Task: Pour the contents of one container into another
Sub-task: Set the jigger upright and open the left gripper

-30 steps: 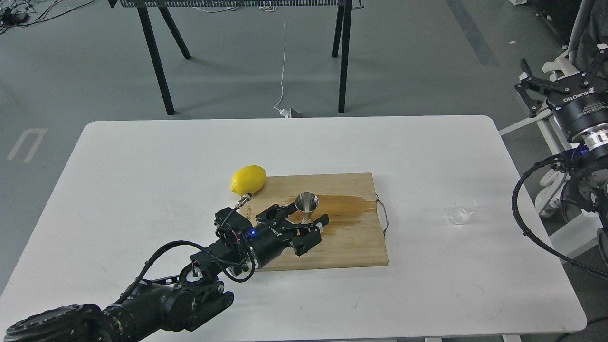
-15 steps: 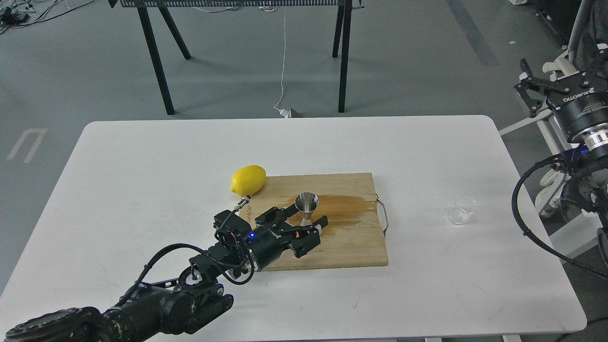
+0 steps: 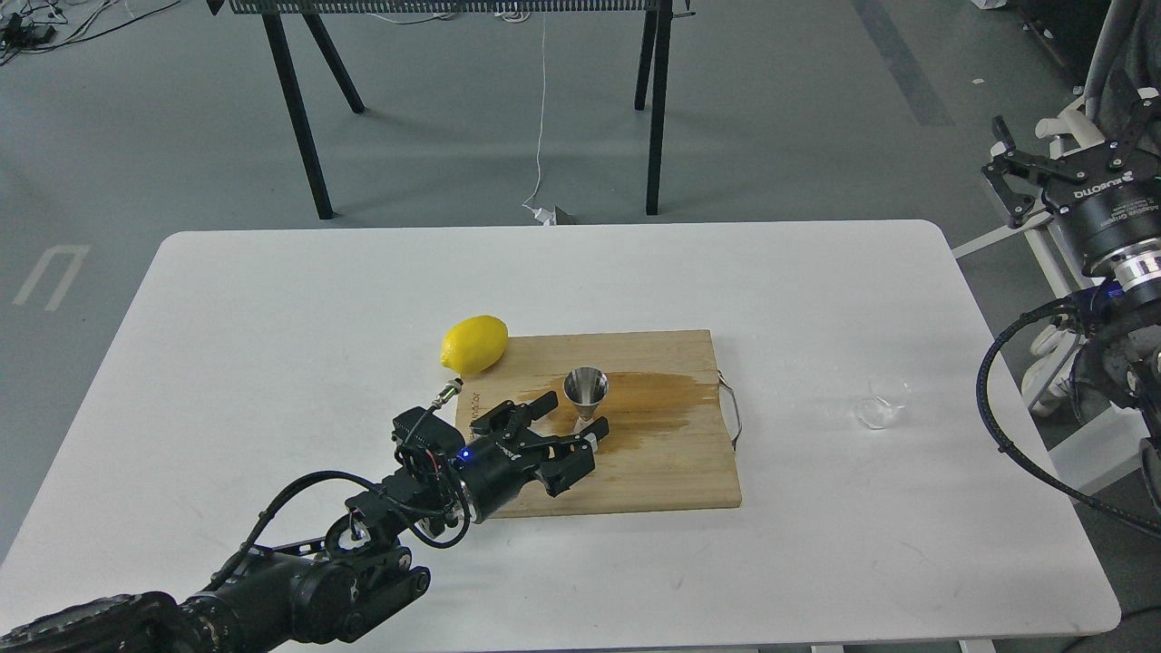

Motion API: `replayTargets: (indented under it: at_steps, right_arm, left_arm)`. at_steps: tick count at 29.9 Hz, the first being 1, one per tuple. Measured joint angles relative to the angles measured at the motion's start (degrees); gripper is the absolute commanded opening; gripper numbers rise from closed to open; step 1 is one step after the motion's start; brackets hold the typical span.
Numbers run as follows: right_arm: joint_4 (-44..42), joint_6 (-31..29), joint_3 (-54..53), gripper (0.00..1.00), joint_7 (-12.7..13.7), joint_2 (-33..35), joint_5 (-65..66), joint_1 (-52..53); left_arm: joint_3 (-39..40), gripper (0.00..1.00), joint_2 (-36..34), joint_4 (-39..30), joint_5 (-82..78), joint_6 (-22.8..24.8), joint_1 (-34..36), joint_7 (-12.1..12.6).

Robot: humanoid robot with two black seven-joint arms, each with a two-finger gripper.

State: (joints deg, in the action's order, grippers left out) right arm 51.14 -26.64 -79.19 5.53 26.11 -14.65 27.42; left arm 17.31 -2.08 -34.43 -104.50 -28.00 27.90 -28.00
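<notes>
Jaws of the left gripper (image 3: 573, 419) stand spread and empty, just left of the shiny steel hourglass jigger (image 3: 586, 395), upright on the wooden cutting board (image 3: 671, 472) beside a brown wet stain (image 3: 658, 399). Right gripper (image 3: 1061, 168) hangs spread off the bench's right edge. Small clear glass cup (image 3: 881, 404) sits on the white bench (image 3: 272, 317), right of the board. Yellow lemon (image 3: 474, 344) lies at the board's far-left corner. Likely best: grip the cup low, carry it level, tip slowly over the jigger's narrow mouth.

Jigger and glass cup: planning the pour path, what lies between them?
In the head view, between the jigger and the glass cup: wet cutting board, its handle, bare table.
</notes>
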Motion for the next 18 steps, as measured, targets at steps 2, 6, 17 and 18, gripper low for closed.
replayTargets:
  at_steps: [2,6,17,18]
  right_arm:
    - [0.0,0.0,0.0,0.99,0.0,0.0,0.0,0.0]
    - [0.0,0.0,0.0,0.99,0.0,0.0,0.1,-0.1]
    - [0.0,-0.1,0.0,0.99,0.0,0.1,0.1,-0.5]
    - [0.0,-0.1,0.0,0.99,-0.1,0.1,0.0,-0.5]
  left_arm:
    - [0.0,0.92,-0.2,-0.1,0.0,0.0,0.0,0.0]
    - [0.0,0.92,-1.1,-0.1,0.1,0.0,0.0,0.0]
    - [0.1,0.92,-4.1,-3.6,1.7,0.0,-0.7,0.0]
    - [0.0,0.92,-4.2,-3.7,1.7,0.0,-0.7,0.0]
